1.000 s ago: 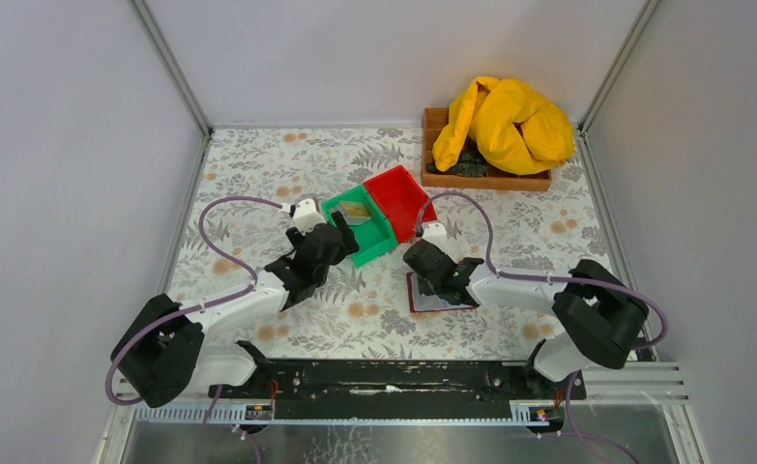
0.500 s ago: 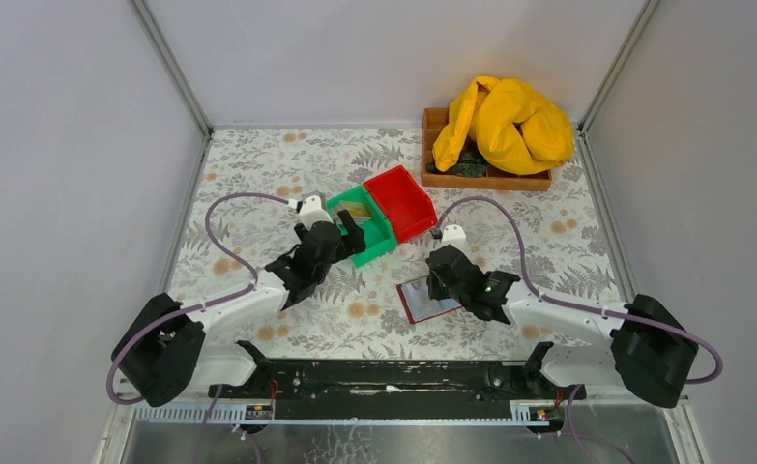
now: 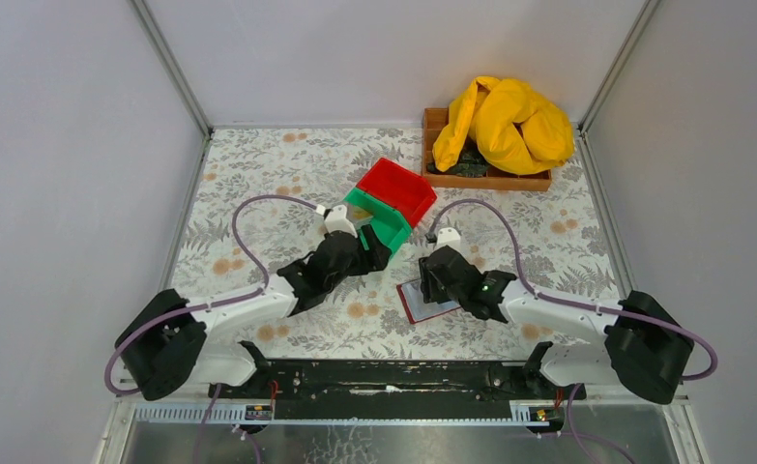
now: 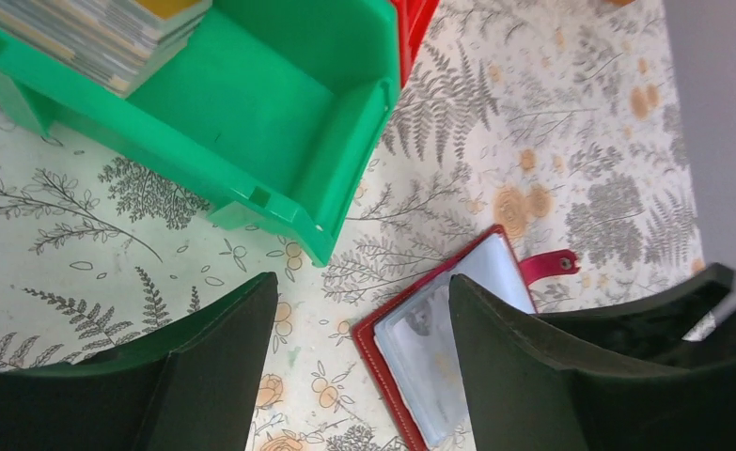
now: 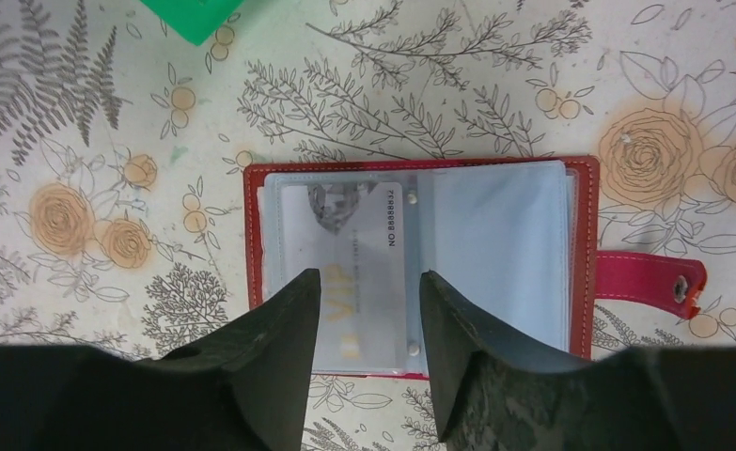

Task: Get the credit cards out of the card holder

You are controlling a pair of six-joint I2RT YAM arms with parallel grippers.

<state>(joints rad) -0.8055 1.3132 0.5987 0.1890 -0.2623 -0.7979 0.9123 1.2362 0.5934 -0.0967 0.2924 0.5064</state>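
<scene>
Card holder [image 5: 495,254] lies open and flat on the flowered table [image 5: 439,85], strap out to one side, with a pale card [image 5: 354,235] in its clear sleeve. Right gripper [image 5: 370,280] hovers right over that card, jaws parted, gripping nothing. Left gripper [image 4: 362,282] is spread wide and empty beside the green bin [image 4: 279,103] — a stack of cards [image 4: 91,38] sits inside it.
</scene>
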